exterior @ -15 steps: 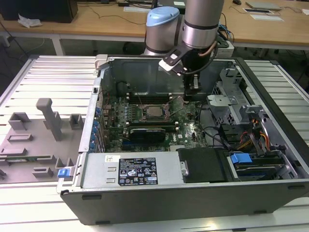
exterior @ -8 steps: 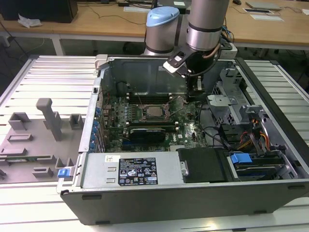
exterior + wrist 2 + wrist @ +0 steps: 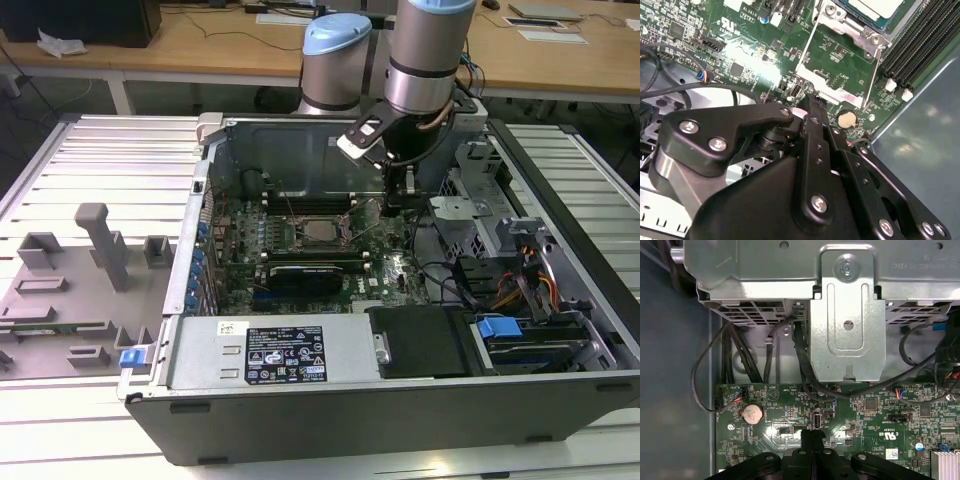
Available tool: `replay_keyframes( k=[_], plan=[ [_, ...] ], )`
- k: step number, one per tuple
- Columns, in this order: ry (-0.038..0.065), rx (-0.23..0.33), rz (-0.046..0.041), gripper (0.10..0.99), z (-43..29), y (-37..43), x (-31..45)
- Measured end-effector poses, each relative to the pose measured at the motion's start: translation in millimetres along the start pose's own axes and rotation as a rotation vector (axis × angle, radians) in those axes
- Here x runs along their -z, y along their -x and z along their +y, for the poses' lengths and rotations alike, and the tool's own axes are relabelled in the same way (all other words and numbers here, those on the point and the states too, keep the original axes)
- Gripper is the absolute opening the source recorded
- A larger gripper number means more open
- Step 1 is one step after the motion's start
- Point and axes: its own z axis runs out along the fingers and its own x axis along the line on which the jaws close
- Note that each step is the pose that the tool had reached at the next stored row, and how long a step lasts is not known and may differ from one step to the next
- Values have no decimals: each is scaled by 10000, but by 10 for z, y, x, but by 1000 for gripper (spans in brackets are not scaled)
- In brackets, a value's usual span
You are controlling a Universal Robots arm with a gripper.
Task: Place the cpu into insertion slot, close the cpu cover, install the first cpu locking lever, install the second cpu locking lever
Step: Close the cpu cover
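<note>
Exterior view: the gripper [image 3: 398, 203] hangs low over the green motherboard [image 3: 235, 245], its fingers drawn together with nothing visible between them. In the second wrist view the fingertips [image 3: 812, 114] are right by a shiny socket tab [image 3: 832, 92]; whether they touch it cannot be told. Just beyond the tips, the cpu [image 3: 875, 7] sits in its slot, with the cpu cover [image 3: 850, 29] standing open.

cpu [image 3: 322, 232], apparently, at motherboard [image 3: 395, 268] centre

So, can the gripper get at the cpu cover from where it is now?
Probably yes: the gripper hangs low over the motherboard, close to the cpu cover, with nothing standing between them.
</note>
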Motion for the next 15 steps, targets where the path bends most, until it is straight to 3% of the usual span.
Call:
replay_keyframes(
  k=[2,3,4,8,15],
  plan=[
    [-507,0,86,106,8,1,-2],
    [-892,-1,135,106,14,1,-3],
    [-1152,1,162,106,19,0,-5],
    [-1184,-1,162,106,4,2,-3],
    [-1101,-1,163,106,-143,-17,-1]
  ],
)
